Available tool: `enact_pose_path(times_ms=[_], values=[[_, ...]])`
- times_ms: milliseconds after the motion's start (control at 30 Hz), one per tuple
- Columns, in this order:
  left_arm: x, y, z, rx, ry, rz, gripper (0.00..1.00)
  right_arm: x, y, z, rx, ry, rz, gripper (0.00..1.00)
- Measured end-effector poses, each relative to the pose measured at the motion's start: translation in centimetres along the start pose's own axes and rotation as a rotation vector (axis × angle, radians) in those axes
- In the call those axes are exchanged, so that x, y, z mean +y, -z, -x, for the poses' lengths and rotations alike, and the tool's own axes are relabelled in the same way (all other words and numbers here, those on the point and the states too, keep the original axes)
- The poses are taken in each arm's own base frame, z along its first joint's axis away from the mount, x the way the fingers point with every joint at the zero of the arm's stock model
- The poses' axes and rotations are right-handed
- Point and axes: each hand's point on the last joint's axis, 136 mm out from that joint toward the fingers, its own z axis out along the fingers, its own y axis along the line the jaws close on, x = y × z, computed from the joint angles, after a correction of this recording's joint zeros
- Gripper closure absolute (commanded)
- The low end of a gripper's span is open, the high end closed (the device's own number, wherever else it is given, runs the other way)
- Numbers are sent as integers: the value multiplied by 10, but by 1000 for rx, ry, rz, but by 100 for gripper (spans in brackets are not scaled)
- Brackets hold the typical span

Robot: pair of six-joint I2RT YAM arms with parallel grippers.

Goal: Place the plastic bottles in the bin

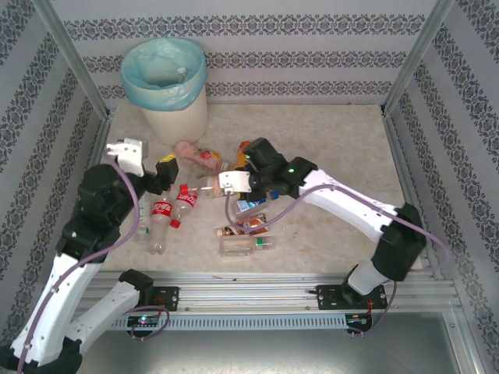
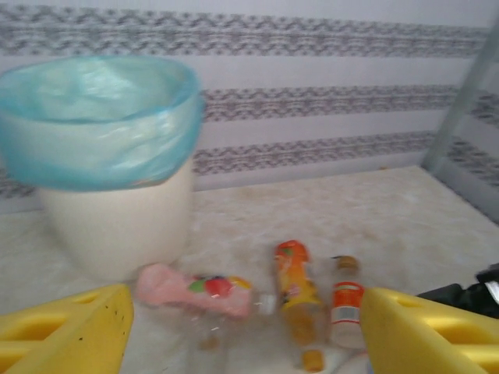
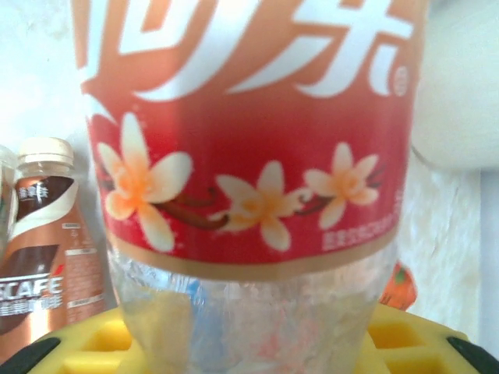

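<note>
- step in hand, my read: right arm is past the pick; right gripper [image 1: 228, 184] is raised above the bottle pile mid-table, jaws drawn in around a clear plastic bottle with a red flower-print label [image 3: 249, 195]
- right wrist view: that bottle sits between the yellow fingers [image 3: 405, 335], body resting on them; looks like a firm hold, though contact on both sides isn't fully visible
- left gripper [image 1: 162, 174]: jaws spread wide, nothing in them, over the left side of the pile and facing the bin
- round cream-white bin with turquoise bag liner [image 1: 178, 117] stands far left on the beige tabletop [image 1: 335, 140], well apart from the right gripper, near the left one
- next move calls for bringing the lifted bottle toward the left gripper, then getting above the liner rim before release; bin is much taller than the bottles
- ahead of the left jaws, lying flat near the bin foot: pink bottle [image 2: 191, 290], orange bottle [image 2: 295, 284], orange-label clear bottle [image 2: 345, 304]; none between the fingers
- many bottles lie on the table, so plenty left to do
</note>
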Motion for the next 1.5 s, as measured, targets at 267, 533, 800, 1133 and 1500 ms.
enact_pose_path(times_ms=[267,533,800,1133,1500], values=[[-58,-42,-17,152,139,-331,28,26,42,-9,-185,-387,27,58],[-84,-44,-5,187,254,-477,37,39,78,10,-342,-524,73,58],[-100,-39,6,195,331,-575,29,42,85,19,-387,-565,111,60],[-107,-33,13,182,365,-632,44,36,86,26,-420,-573,104,59],[-112,-35,10,200,385,-664,48,33,80,27,-422,-593,108,59]])
